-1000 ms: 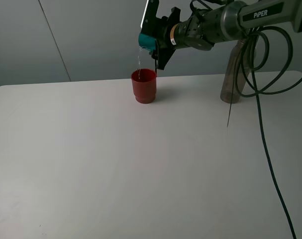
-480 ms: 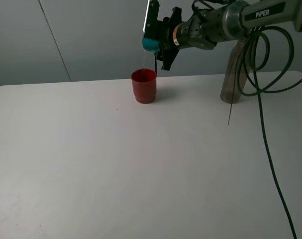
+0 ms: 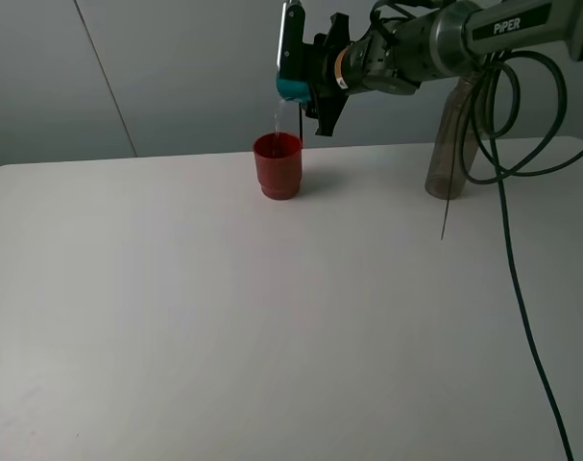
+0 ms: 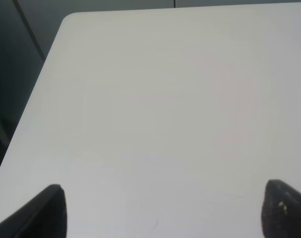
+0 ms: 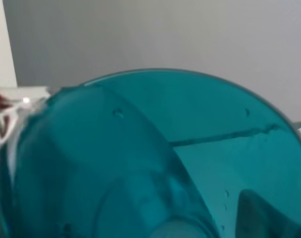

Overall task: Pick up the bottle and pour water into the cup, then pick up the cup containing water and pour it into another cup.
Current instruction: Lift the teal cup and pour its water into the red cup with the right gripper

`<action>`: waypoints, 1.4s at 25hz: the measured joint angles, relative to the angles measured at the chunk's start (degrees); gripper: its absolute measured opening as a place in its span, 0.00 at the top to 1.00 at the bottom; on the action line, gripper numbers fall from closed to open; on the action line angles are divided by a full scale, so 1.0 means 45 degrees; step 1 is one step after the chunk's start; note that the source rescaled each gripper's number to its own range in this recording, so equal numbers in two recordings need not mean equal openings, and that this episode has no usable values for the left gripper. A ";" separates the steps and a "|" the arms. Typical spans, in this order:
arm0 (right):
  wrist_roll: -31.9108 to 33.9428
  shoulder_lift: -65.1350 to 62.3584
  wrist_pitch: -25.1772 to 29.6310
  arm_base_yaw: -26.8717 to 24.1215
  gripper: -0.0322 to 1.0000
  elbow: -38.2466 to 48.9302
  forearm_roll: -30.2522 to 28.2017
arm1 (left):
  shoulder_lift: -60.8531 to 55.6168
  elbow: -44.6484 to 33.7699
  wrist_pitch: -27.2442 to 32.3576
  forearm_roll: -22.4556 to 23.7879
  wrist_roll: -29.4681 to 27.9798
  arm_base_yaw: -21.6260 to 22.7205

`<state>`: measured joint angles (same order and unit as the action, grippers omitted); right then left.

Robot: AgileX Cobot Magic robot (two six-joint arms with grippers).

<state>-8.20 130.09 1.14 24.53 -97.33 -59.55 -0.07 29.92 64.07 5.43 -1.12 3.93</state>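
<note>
Teal cup [image 3: 291, 84] clamped between right fingers [image 3: 322, 94], tipped above red cup [image 3: 279, 165].

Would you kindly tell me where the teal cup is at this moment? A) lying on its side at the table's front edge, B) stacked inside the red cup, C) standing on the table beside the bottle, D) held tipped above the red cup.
D: the right end effector holds the teal cup tilted above the red cup, and a thin stream of water falls from it into that cup.
</note>
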 joint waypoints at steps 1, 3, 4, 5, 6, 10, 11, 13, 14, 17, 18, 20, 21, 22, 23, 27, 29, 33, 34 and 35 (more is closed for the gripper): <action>0.0000 0.0000 0.0000 0.0000 0.90 0.0000 -0.0022 | 0.0000 0.0000 0.0000 0.0000 0.0000 0.0000; 0.0000 0.0000 0.0024 0.0000 0.90 0.0000 -0.0115 | 0.0000 0.0000 0.0000 0.0000 0.0000 0.0000; 0.0000 0.0000 0.0024 0.0000 0.90 0.0000 -0.0186 | 0.0000 0.0000 0.0000 0.0000 0.0000 0.0000; 0.0000 0.0000 0.0024 0.0000 0.90 0.0000 -0.0278 | 0.0000 0.0000 0.0000 0.0000 0.0000 0.0000; 0.0000 0.0000 0.0024 0.0000 0.90 0.0000 -0.0305 | 0.0000 0.0000 0.0000 0.0000 0.0000 0.0000; 0.0000 0.0000 0.0159 -0.0029 0.90 0.0000 -0.0568 | 0.0000 0.0000 0.0000 0.0000 0.0000 0.0000; 0.0000 0.0000 0.0221 -0.0058 0.90 0.0000 -0.0618 | 0.0000 0.0000 0.0000 0.0000 0.0000 0.0000; 0.0000 0.0000 0.0256 -0.0083 0.90 0.0000 -0.0675 | 0.0000 0.0000 0.0000 0.0000 0.0000 0.0000; 0.0000 0.0000 0.0256 -0.0080 0.90 0.0000 -0.0835 | 0.0000 0.0000 0.0000 0.0000 0.0000 0.0000; 0.0000 0.0000 0.0279 -0.0108 0.90 0.0000 -0.0982 | 0.0000 0.0000 0.0000 0.0000 0.0000 0.0000; 0.0000 0.0000 0.0307 -0.0108 0.90 0.0000 -0.1013 | 0.0000 0.0000 0.0000 0.0000 0.0000 0.0000; 0.0000 0.0000 0.0307 -0.0108 0.90 0.0000 -0.1228 | 0.0000 0.0000 0.0000 0.0000 0.0000 0.0000; 0.0000 0.0000 0.0307 -0.0108 0.90 0.0000 -0.1361 | 0.0000 0.0000 0.0000 0.0000 0.0000 0.0000; 0.0000 0.0000 0.0307 -0.0108 0.90 0.0000 -0.1543 | 0.0000 0.0000 0.0000 0.0000 0.0000 0.0000; 0.0000 0.0000 0.0307 -0.0108 0.90 0.0000 -0.1662 | 0.0000 0.0000 0.0000 0.0000 0.0000 0.0000; 0.0000 0.0000 0.0307 -0.0108 0.90 0.0000 -0.2209 | 0.0000 0.0000 0.0000 0.0000 0.0000 0.0000; 0.0000 0.0000 0.0307 -0.0108 0.90 0.0000 -0.2374 | 0.0000 0.0000 0.0000 0.0000 0.0000 0.0000; 0.0000 0.0000 0.0307 -0.0108 0.90 0.0000 -0.2686 | 0.0000 0.0000 0.0000 0.0000 0.0000 0.0000; 0.0000 0.0000 0.0307 -0.0108 0.90 0.0000 -0.2756 | 0.0000 0.0000 0.0000 0.0000 0.0000 0.0000; 0.0000 0.0000 0.0284 -0.0108 0.90 0.0000 -0.2867 | 0.0000 0.0000 0.0000 0.0000 0.0000 0.0000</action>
<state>-8.20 130.09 2.42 24.04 -97.33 -72.45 -0.07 29.92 64.07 5.43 -1.12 3.93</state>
